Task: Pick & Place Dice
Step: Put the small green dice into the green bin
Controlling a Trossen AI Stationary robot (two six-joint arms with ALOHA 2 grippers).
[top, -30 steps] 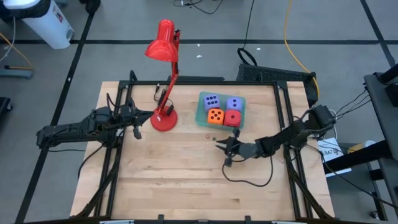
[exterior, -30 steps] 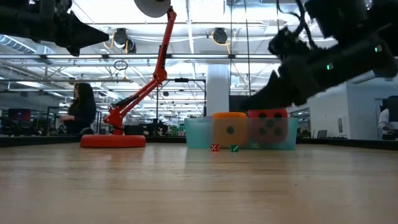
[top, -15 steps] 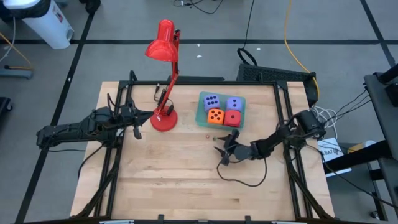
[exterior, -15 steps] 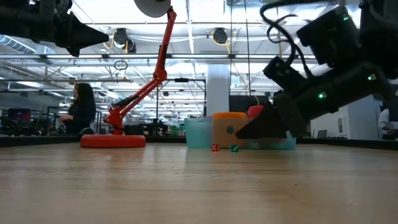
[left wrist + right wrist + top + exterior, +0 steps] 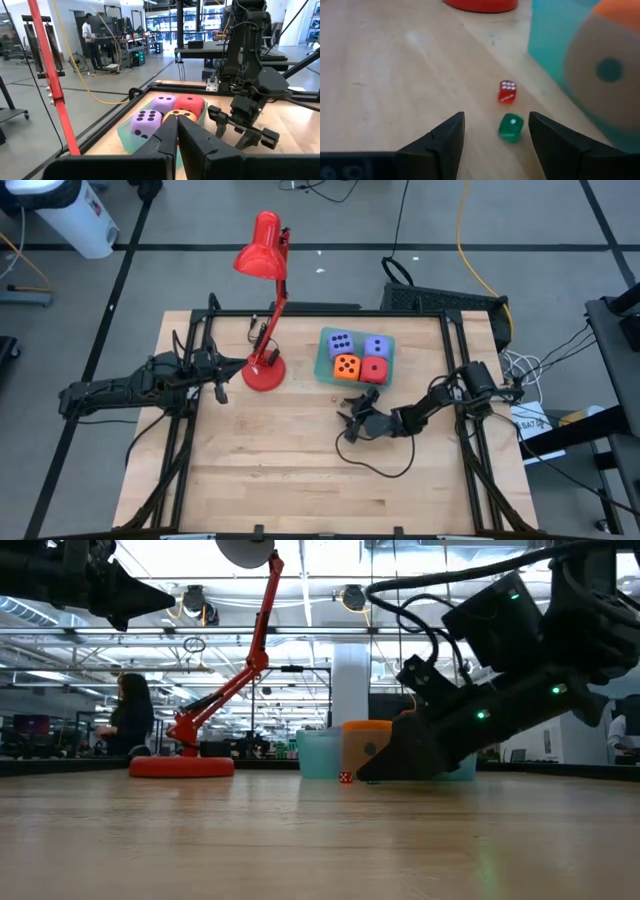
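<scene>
**Four large dice seated in tray; right end effector open over two small dice**

The four large dice are seen packed together in a teal tray (image 5: 322, 358) near the far middle of the tabletop (image 5: 280, 470): a red die (image 5: 374, 370), an orange die (image 5: 347, 366) and two purple dice (image 5: 340, 342) (image 5: 377, 346), touching one another with no free slot left between them. Just in front of the tray's near edge, on bare wood, a small red die (image 5: 507, 92) and a small green die (image 5: 511, 127) are found close together but apart. The right end effector (image 5: 350, 423) is held low over the tabletop just short of them, its fingers (image 5: 445, 142) spread partway with nothing gripped; in the right wrist view the green die is seen lying between the finger lines, untouched. A red desk lamp (image 5: 265, 365) stands beside the tray to the left, its base near the tray but apart from it, its arm leaning out past the far edge. The left end effector (image 5: 220, 385) is held just left of the lamp base, its fingers (image 5: 165, 142) brought together and empty. The near half of the tabletop is left as open wood, crossed only by a trailing cable (image 5: 385, 468) from the right arm. A person (image 5: 128, 715) is seen in the room beyond.
</scene>
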